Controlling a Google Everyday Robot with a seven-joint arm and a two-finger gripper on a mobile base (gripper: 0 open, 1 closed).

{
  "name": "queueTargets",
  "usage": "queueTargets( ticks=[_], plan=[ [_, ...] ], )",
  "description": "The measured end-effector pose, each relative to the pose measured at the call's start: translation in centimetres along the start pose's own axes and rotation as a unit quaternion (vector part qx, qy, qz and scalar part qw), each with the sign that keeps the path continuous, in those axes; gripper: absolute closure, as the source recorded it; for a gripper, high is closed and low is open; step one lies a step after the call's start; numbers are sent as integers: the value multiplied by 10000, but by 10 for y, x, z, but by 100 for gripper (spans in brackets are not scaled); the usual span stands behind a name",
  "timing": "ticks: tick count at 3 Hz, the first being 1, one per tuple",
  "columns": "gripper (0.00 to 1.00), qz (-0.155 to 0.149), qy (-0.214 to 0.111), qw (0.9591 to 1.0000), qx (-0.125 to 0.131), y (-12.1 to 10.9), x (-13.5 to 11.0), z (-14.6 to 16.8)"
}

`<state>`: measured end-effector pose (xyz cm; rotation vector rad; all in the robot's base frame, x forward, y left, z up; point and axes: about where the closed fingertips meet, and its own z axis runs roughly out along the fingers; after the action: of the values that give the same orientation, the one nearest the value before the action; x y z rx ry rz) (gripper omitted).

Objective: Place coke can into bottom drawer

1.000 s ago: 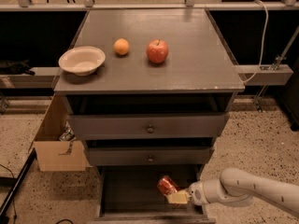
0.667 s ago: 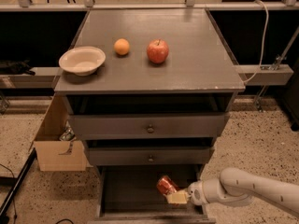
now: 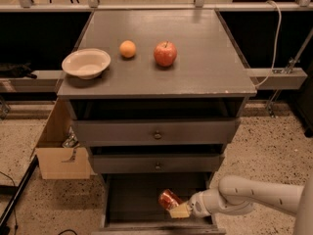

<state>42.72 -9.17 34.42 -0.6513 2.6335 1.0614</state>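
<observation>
The coke can (image 3: 167,199) is red and lies tilted over the dark floor of the open bottom drawer (image 3: 131,199), at its right side. My gripper (image 3: 177,207) reaches in from the lower right on a white arm and is shut on the coke can, with a pale fingertip (image 3: 180,211) showing under the can. I cannot tell whether the can touches the drawer floor. The two upper grey drawers with round knobs are pushed in.
On the cabinet top (image 3: 205,67) stand a cream bowl (image 3: 86,63), an orange (image 3: 127,49) and a red apple (image 3: 165,54). An open cardboard box (image 3: 61,151) stands on the speckled floor to the left of the cabinet. A dark bar (image 3: 17,195) lies at the lower left.
The gripper and the can have stayed in nearly the same place over the drawer. Nothing else has moved.
</observation>
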Motion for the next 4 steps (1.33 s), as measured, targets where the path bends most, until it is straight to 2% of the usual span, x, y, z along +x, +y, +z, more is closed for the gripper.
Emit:
queueTargets(
  ticks=[2, 4],
  plan=[
    [100, 220, 341, 9991, 121, -34, -5, 36],
    [100, 569, 365, 9974, 267, -81, -12, 55]
  ],
)
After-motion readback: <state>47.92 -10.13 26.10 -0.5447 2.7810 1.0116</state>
